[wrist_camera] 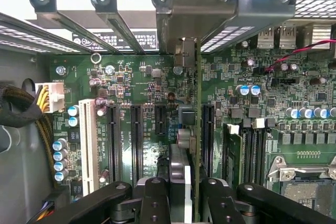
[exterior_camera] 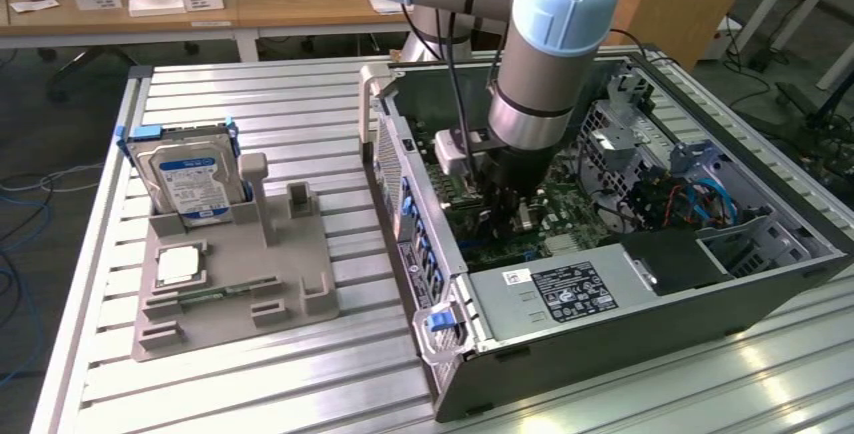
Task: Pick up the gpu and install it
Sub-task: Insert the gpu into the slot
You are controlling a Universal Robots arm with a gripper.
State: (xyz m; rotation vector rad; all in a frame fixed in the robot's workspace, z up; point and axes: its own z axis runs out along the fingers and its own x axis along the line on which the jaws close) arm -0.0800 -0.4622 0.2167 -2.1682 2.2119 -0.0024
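Observation:
My gripper (wrist_camera: pixel 185 199) is shut on the gpu (wrist_camera: pixel 181 166), a thin dark card seen edge-on between the two black fingers (wrist_camera: pixel 155 198). The card stands upright over the green motherboard (wrist_camera: pixel 131 77), beside the long black expansion slots (wrist_camera: pixel 136 140). Its grey metal end bracket (wrist_camera: pixel 185 51) lies against the case's rear slot openings. In the exterior view the gripper (exterior_camera: pixel 507 216) reaches down into the open computer case (exterior_camera: pixel 441 284), and the arm hides most of the card.
A grey fixture (exterior_camera: pixel 300 284) at the exterior view's left holds a blue-labelled hard drive (exterior_camera: pixel 187 174) and a small silver chip (exterior_camera: pixel 178 264). The power supply (exterior_camera: pixel 574 289) fills the case's near corner. Blue cables (exterior_camera: pixel 707 199) and a white connector (wrist_camera: pixel 50 97) lie inside.

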